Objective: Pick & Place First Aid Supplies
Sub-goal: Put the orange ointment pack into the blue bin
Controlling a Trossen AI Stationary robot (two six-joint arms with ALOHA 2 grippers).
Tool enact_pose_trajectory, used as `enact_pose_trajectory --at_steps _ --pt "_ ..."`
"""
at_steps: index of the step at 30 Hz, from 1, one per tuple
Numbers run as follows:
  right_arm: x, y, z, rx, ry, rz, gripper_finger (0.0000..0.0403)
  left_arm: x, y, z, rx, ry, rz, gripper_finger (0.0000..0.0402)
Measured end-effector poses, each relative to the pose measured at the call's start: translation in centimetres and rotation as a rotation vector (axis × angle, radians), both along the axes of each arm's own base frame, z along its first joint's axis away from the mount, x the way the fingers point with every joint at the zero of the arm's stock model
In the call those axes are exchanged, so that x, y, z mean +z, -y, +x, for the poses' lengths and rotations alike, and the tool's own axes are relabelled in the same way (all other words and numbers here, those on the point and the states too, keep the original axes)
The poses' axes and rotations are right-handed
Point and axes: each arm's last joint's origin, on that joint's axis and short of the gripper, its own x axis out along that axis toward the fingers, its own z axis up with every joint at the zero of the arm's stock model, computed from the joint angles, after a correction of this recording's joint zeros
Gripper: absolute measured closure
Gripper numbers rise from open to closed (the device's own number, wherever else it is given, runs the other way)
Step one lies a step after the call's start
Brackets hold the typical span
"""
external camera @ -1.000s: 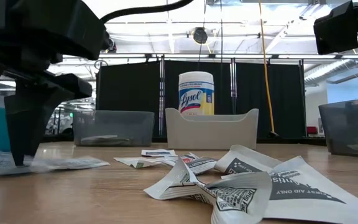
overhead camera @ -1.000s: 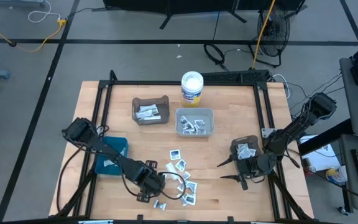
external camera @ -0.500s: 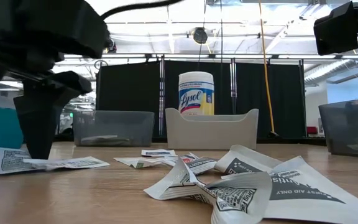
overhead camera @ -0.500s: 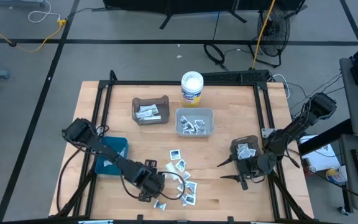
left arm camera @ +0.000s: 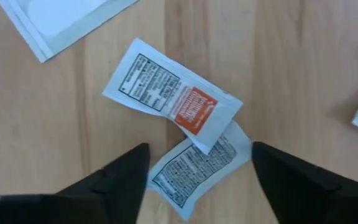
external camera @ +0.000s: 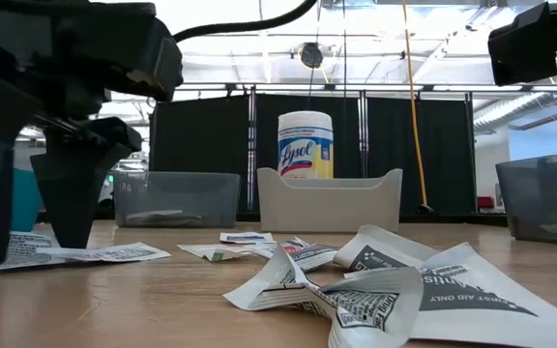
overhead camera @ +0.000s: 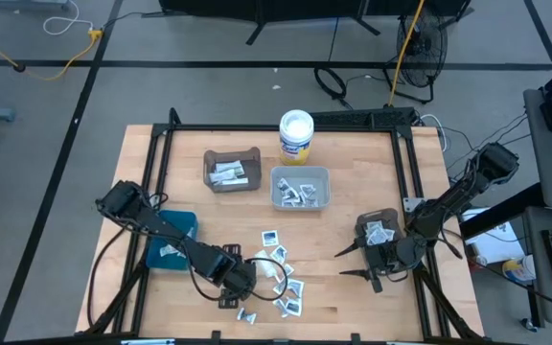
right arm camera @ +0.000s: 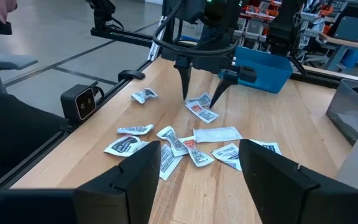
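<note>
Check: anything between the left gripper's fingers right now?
Two overlapping packets on bare wood, between the open left gripper's fingers; left wrist view shows it.

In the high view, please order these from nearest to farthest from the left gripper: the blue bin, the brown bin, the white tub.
From the left gripper:
1. Blue bin, beside it at the table's left edge.
2. Brown bin, farther back.
3. White tub, at the far edge.

White wipes tub (overhead camera: pixel 296 135) stands behind the grey bin (overhead camera: pixel 301 188); brown bin (overhead camera: pixel 232 170) beside.
</note>
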Motion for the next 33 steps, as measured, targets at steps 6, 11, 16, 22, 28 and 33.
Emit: enact_pose_trajectory --at_steps 6,11,16,22,28,33 --pt "0.0 0.0 0.0 0.001 0.001 -0.004 0.019 0.0 0.1 -0.1 -0.024 -0.004 0.003 0.0023" --pt "0.0 0.0 0.0 0.001 0.001 -0.003 0.019 -0.1 0.3 -0.7 -0.066 -0.038 0.038 0.0011" --pt "0.0 0.0 0.0 0.001 0.001 -0.003 0.019 -0.1 0.4 -1.5 -0.081 -0.081 0.078 0.0043" --pt "0.0 0.0 0.0 0.001 0.001 -0.003 0.019 -0.1 0.5 -1.5 -0.098 -0.075 0.094 0.0081" --pt "0.0 0.0 0.0 0.001 0.001 -0.003 0.019 -0.1 0.5 -1.4 -0.11 -0.046 0.11 0.0123" --pt "0.0 0.0 0.0 0.001 0.001 -0.003 0.019 -0.1 0.6 -1.1 -0.139 -0.013 0.105 0.0156"
